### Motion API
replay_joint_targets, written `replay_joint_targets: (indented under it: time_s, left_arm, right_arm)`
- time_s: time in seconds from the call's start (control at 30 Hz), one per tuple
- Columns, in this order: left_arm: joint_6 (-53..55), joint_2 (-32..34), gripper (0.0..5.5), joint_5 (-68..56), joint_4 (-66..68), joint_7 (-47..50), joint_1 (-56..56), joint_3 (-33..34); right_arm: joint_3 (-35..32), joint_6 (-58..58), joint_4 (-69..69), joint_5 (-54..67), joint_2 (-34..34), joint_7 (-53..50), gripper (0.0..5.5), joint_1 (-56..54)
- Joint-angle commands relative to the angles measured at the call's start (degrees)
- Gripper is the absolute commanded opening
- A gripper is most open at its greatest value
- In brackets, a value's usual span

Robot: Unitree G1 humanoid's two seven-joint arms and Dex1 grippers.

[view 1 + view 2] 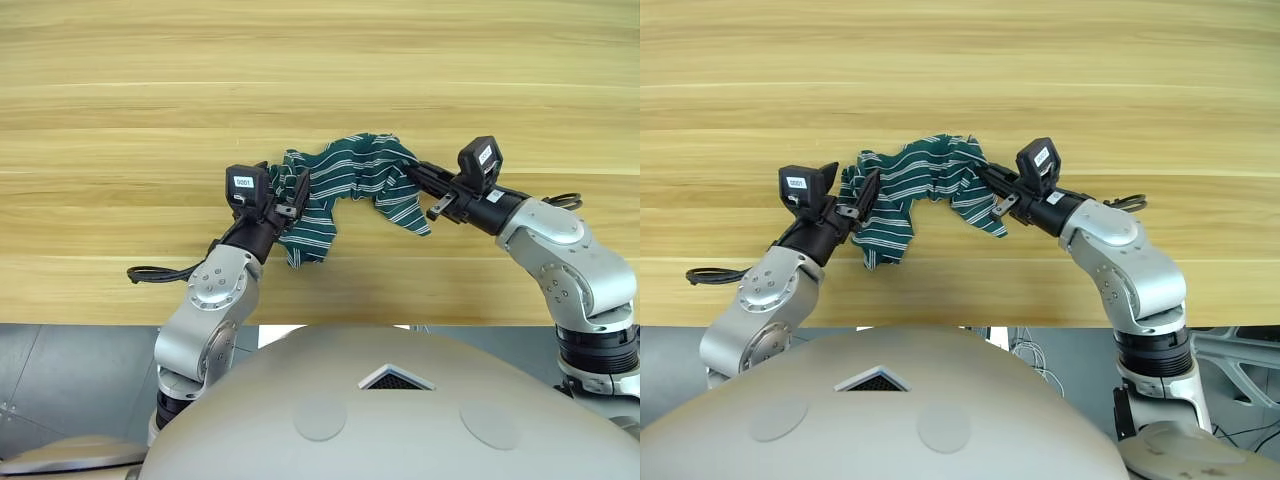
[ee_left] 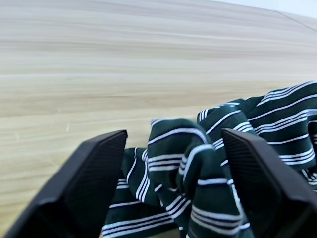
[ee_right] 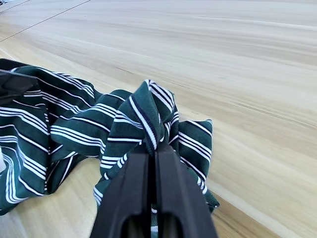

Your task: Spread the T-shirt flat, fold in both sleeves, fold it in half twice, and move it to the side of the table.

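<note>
The dark green T-shirt (image 1: 345,175) with white stripes lies crumpled in a bunch on the wooden table (image 1: 320,80), near the front middle. My left gripper (image 1: 296,195) is at the shirt's left end, open, its two fingers (image 2: 91,183) wide apart with a fold of the cloth (image 2: 183,163) lying between them. My right gripper (image 1: 415,172) is at the shirt's right end, shut on a pinched ridge of fabric (image 3: 148,106) and holding it slightly above the table. The sleeves and collar are lost in the folds.
The table's front edge (image 1: 320,324) runs just behind both arms. A black cable loop (image 1: 150,272) lies by the left arm and another (image 1: 566,200) by the right. Bare wood stretches beyond and to both sides of the shirt.
</note>
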Motion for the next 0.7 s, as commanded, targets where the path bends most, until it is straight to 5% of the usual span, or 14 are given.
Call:
replay_joint_targets:
  time_s: [0.03, 0.6, 0.7]
  left_arm:
    - [0.8, -0.5, 2.79, -0.2, 0.1, -0.4, 0.2, 0.4]
    - [4.0, -3.9, 0.1, -7.0, 1.1, -1.5, 2.2, 6.5]
    - [3.2, -3.8, 0.01, -7.4, 0.7, -1.4, 2.0, 9.3]
  right_arm:
    - [0.1, -0.1, -0.9, -1.0, -0.1, 0.6, 0.0, -0.7]
    - [-0.6, -0.2, -2.9, -2.6, -0.1, 1.7, 0.0, -0.2]
    - [-0.5, -1.9, -2.0, -3.8, -1.7, 3.7, 0.0, -0.4]
